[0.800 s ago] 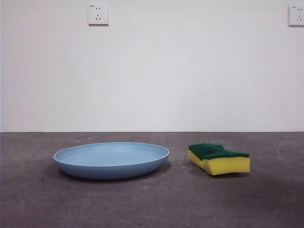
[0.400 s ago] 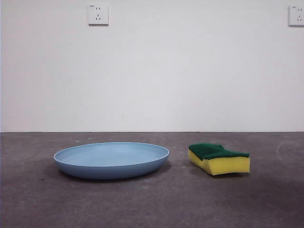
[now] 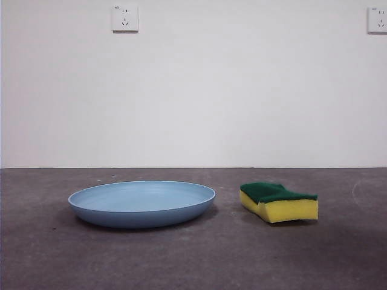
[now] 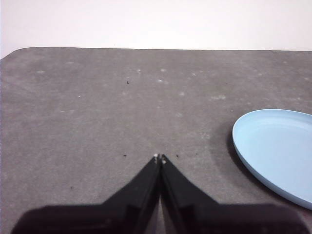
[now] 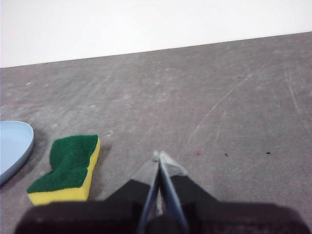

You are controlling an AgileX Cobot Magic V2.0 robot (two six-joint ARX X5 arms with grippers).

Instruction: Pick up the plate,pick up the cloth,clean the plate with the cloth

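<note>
— where did the wide, shallow light-blue plastic plate [image 3: 142, 203] lie?

— flat on the grey table [image 3: 193, 260], untouched, with the small yellow foam sponge with a dark green scouring top [image 3: 279, 202] near it but not touching. the sponge served as the task's cloth. neither had been lifted.

— and the arms?

— both waited, out of the front view. the left gripper [image 4: 159, 158] hung over bare table with its jaws pressed together on nothing; the plate [image 4: 276, 148] lay off to the side of it, toward the middle of the table, only part of its rim in that camera's sight. the right gripper [image 5: 159, 156] was likewise clenched and empty, the sponge [image 5: 67, 169] lying near it on the plate's side, its long axis running roughly along the gripper's line of sight, with an edge of the plate [image 5: 13, 146] just beyond.

— so who took what?

— by position, the left arm looked nearer the plate and the right nearer the sponge. each would likely have to part its jaws and swing inward first. behind stood a white wall with two sockets [image 3: 124, 18].
</note>
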